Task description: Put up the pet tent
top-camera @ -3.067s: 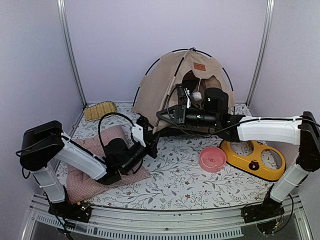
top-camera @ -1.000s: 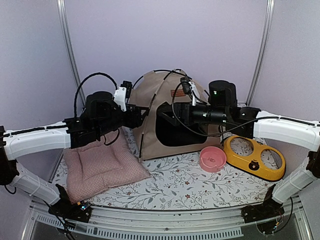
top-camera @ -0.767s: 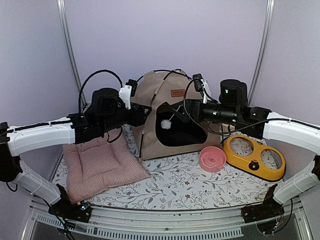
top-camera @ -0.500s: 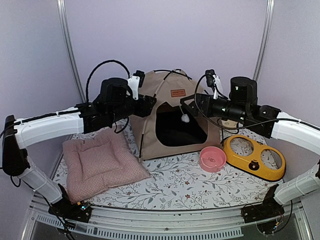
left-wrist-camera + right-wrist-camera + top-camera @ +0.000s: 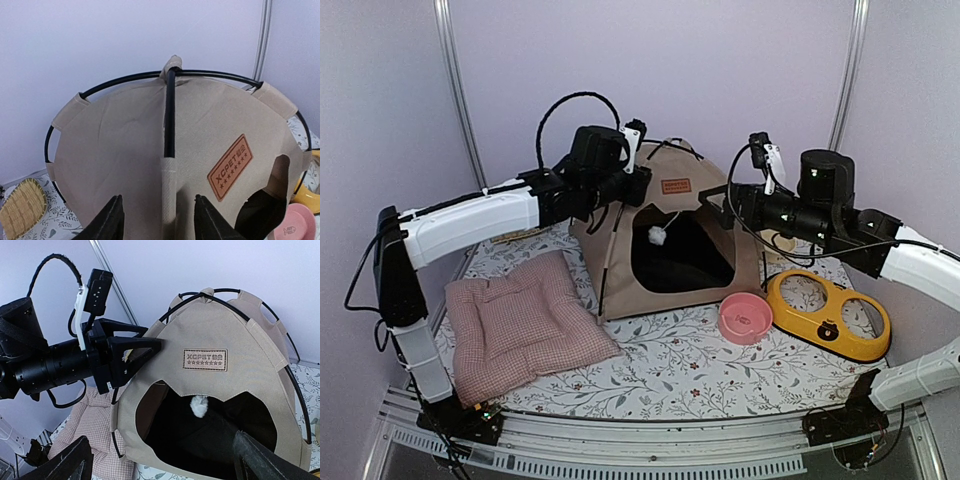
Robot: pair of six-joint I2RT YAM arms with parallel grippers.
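The surface (image 5: 670,365) is covered with a white floral-print cloth. The beige-tan pet tent (image 5: 620,240) stands upright at the back of it, its dark doorway facing the arms' bases. Thin black poles (image 5: 170,110) arch over the fabric and cross at the peak, running through tan sleeves.

The left arm reaches across to the tent's upper left front. The left claw (image 5: 158,200) is spread, one finger on either side of the sleeved pole that runs down the front ridge. It has hold of nothing, and I cannot tell whether either finger touches the fabric. The right arm comes in from the tent's right. The right claw (image 5: 160,442) hangs in front of the doorway with its fingers wide apart, and it grips nothing.

A pink checked cushion (image 5: 525,335) lies flat in front of the tent, to its left. A yellow two-hole feeder (image 5: 828,330) lies to the tent's right. A pink bowl (image 5: 745,318) sits just in front of the tent's right corner, beside the feeder. A small woven straw mat (image 5: 22,202) lies behind the tent's left side.

A brown label patch (image 5: 204,359) reading XCPET is sewn above the doorway. A white pom-pom (image 5: 658,235) hangs on a string in the doorway's top.
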